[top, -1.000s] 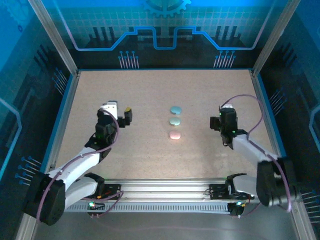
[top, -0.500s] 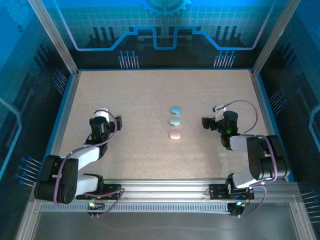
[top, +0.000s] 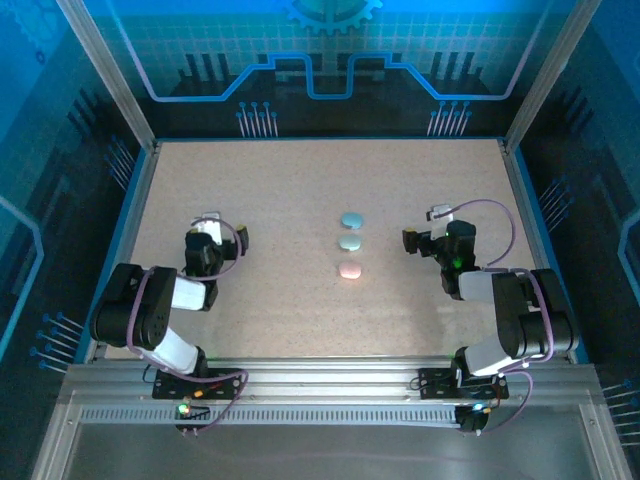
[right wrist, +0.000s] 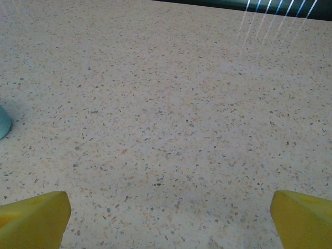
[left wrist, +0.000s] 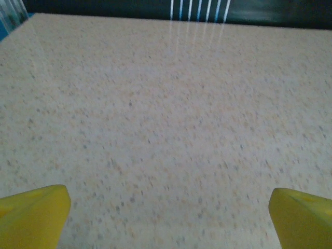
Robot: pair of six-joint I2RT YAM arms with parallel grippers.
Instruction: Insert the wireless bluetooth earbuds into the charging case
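We cannot pick out the wireless bluetooth earbuds from overhead. At this range they are too small to tell, and we cannot say where they lie.

What we do see at mid-counter is a short column of three glossy, pebble-like shells, one behind the other and just apart. The pale blue oval charging case [top: 351, 220] is farthest from the arms, the pale green oval charging case [top: 349, 242] sits in the middle, and the pink oval charging case [top: 350, 270] is nearest. We cannot make out whether any lid is lifted. All three rest on the speckled beige counter [top: 300, 180].

To their right, about level with the middle case and well apart from it, the right gripper [top: 425, 232] sits low over the counter, released. In its wrist view the yellow fingertips [right wrist: 33, 215] stand wide apart at the bottom corners, cut off by the frame, with bare counter between them. A pale blue-green sliver of a case [right wrist: 2, 122] pokes in at the left edge; we cannot say which case it is.

Well to the left of the column, the left gripper [top: 225, 236] is likewise low and released. Its yellow fingertips [left wrist: 32, 218] are spread wide and clipped by the frame, with bare counter between them. Blue-lit panels [top: 320, 60] wall the far side.
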